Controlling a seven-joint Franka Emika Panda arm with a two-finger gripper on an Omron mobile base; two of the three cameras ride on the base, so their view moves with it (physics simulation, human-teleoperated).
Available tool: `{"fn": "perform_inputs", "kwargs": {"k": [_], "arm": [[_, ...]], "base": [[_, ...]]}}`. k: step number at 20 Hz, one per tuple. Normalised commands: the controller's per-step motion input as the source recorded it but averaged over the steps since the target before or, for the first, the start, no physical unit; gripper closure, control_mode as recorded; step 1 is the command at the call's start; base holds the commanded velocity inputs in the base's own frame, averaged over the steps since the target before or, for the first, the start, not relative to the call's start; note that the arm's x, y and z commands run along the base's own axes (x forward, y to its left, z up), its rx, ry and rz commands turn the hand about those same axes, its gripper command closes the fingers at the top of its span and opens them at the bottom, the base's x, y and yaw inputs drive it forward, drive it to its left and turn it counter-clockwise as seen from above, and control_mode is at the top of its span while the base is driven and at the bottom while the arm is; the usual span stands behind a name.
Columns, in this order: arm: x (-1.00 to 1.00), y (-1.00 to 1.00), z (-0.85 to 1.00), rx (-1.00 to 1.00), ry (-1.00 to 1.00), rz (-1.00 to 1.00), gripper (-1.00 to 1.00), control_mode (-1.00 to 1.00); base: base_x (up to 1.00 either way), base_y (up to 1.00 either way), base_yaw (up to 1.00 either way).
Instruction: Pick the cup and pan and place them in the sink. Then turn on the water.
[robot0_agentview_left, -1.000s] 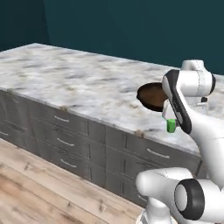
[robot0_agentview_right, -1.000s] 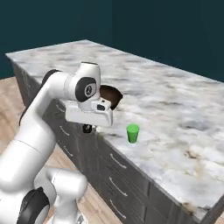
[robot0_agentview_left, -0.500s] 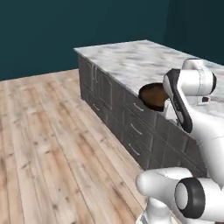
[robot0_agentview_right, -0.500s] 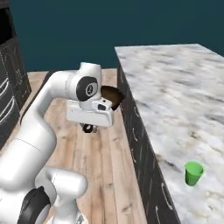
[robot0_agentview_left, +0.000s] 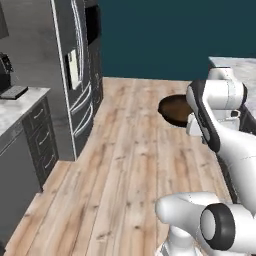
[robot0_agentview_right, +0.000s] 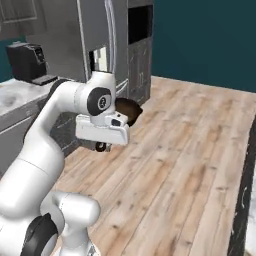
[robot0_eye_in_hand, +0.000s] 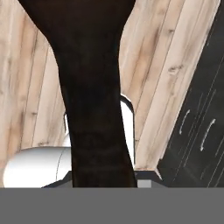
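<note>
The pan (robot0_agentview_left: 174, 109) hangs in the air over the wooden floor, its brownish inside facing up, and it shows as a dark round shape (robot0_agentview_right: 128, 108) behind my hand. My gripper (robot0_agentview_right: 102, 146) is shut on its short black handle (robot0_eye_in_hand: 96, 109), which runs up the middle of the hand view. In the left base view my forearm covers the hand. The cup, the sink and the water are out of view.
A tall dark fridge and oven wall (robot0_agentview_left: 75, 75) stands to the left. Beside it is a marble counter (robot0_agentview_right: 15, 95) with a black coffee machine (robot0_agentview_right: 27, 60). Another counter's end (robot0_agentview_left: 235, 62) and dark cabinet fronts (robot0_agentview_right: 245, 195) are on the right. Open wooden floor (robot0_agentview_left: 125, 165) lies between.
Both base views have swung left with the base: the marble counter and green cup slid out to the right, the fridge wall came in. The pan stays in my gripper.
</note>
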Motion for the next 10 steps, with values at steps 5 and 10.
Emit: {"fn": "perform_inputs", "kwargs": {"k": [5,10], "arm": [[0.00,0.00,0.00,0.00,0.00,0.00,1.00,1.00],[0.00,0.00,0.00,0.00,0.00,0.00,1.00,1.00]], "base": [[0.00,0.00,0.83],[0.00,0.00,0.79]]}}
